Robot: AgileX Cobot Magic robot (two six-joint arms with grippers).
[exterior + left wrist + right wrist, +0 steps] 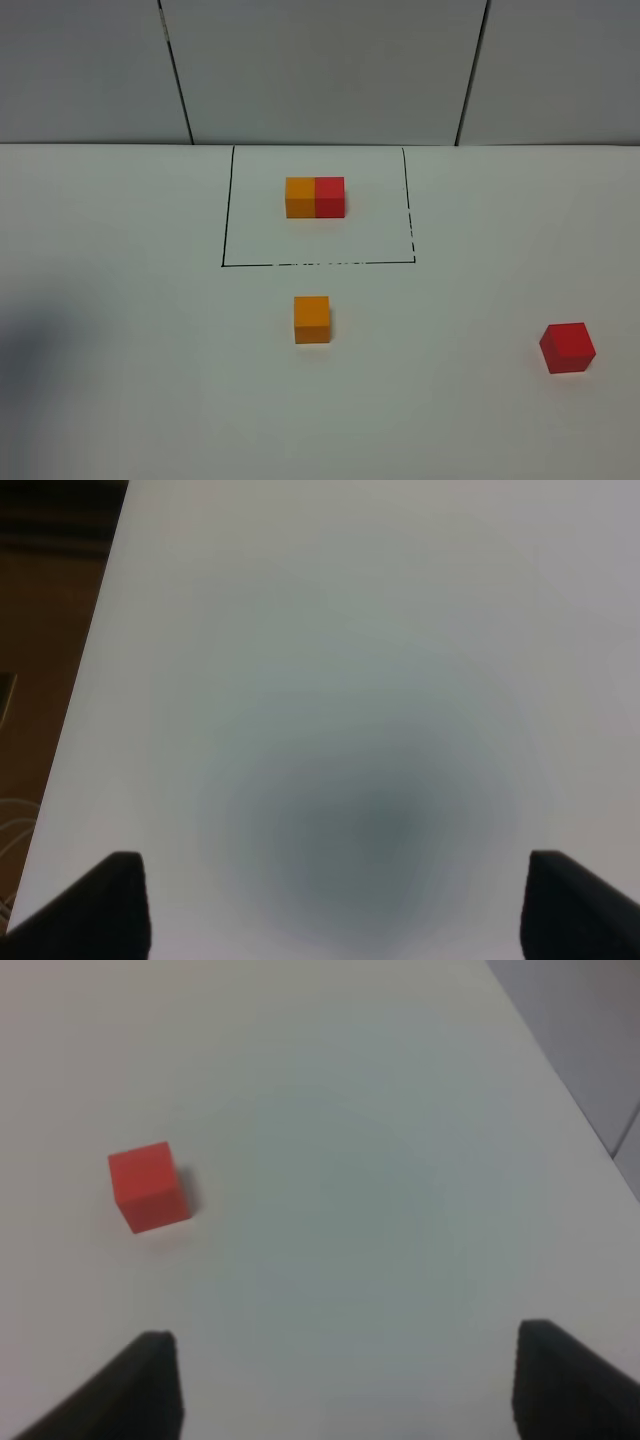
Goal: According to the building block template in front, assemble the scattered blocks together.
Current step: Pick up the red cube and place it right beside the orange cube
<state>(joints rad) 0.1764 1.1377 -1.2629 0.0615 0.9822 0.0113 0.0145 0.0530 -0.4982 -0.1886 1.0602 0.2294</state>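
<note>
**Both loose cubes untouched, joining not yet begun**

Here's your building block template (315, 197), orange on the left and red on the right, touching, inside the black rectangle (227, 210) at the back of the white table (450, 420). Just in front of that frame sits the loose orange cube (312, 319), square-on and alone. The red cube (567, 347) lies well apart from it, far to the right and turned a little.

So nothing is assembled: you have yet to bring the red cube over and set it against the orange cube's right face.

Your right gripper (345, 1360) hovers over bare table with its jaws spread and nothing between them, the red cube (148, 1187) ahead and off to one side. Your left gripper (335, 900) hangs wide open near the table's edge, holding nothing, only its own shadow (380, 820) beneath.
</note>
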